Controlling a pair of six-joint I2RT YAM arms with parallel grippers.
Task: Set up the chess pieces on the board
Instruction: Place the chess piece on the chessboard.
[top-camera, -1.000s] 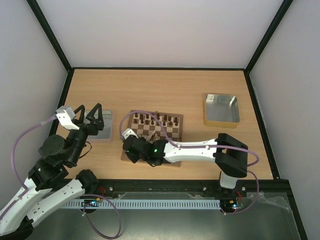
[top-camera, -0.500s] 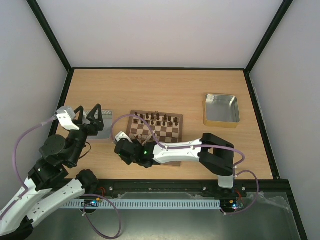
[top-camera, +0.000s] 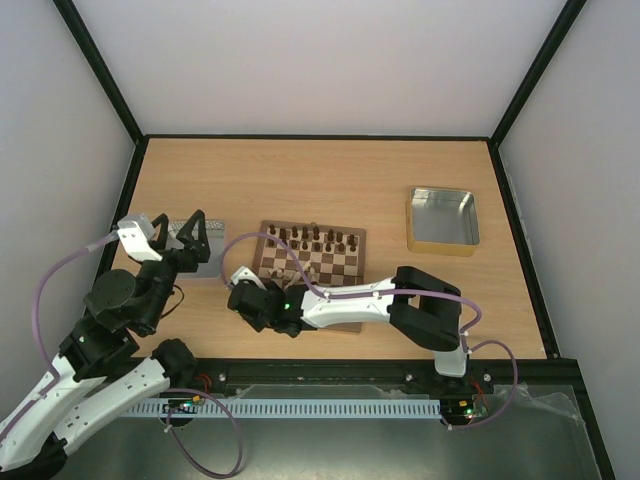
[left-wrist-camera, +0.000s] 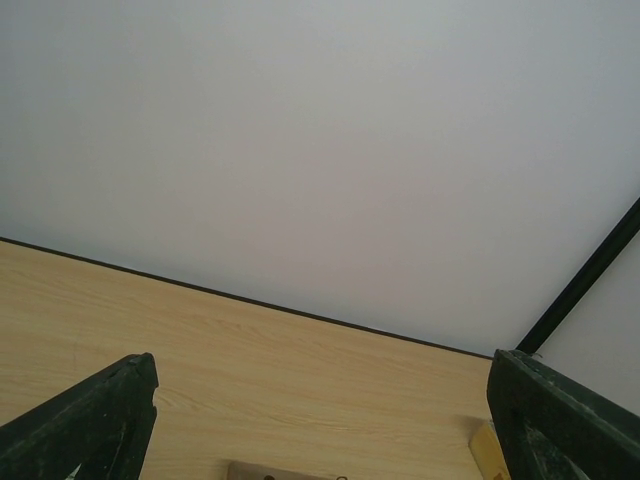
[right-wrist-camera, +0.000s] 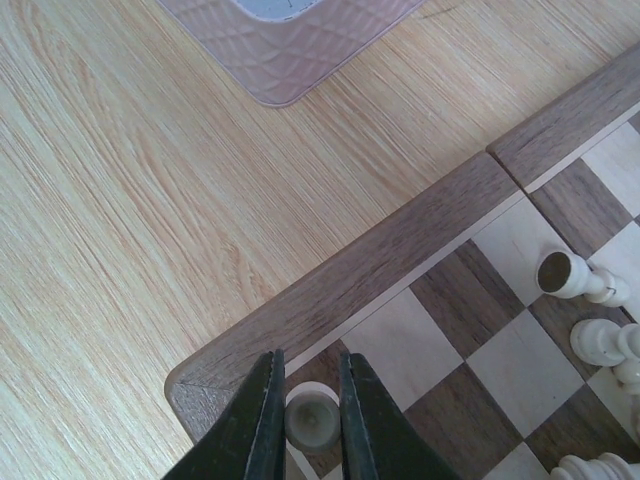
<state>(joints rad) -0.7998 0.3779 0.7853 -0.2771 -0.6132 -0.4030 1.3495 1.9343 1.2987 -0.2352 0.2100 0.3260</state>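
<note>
Right gripper (right-wrist-camera: 308, 372): its two dark fingers (right-wrist-camera: 262, 420) are squeezing almost shut on one small cream piece (right-wrist-camera: 311, 421) and are touching it on both sides.
Cream piece: it is sitting between the fingers, over the dark corner square of the board (right-wrist-camera: 400, 262). I cannot tell if it is resting on the square.
Right arm: it is reaching across the table (top-camera: 300, 170) to the near left corner of the board.
Left gripper (top-camera: 180, 230): it is hanging wide open and holding nothing. Its wrist camera is looking at the pale back wall and the far part of the table.
Other cream pieces (right-wrist-camera: 598, 340): a few are sitting on squares at the right edge of the right wrist view. One is showing its round bottom.
Dark pieces (top-camera: 315, 238): they are standing in rows along the far side of the board.
Board: it is lying flat in the middle of the table, near the front edge.
Left tray (top-camera: 207, 262): this shiny tray is lying just beside the board on the left, partly under the left gripper.
Right tray (top-camera: 443, 218): this one is sitting well apart from the board, on the right side of the table.
</note>
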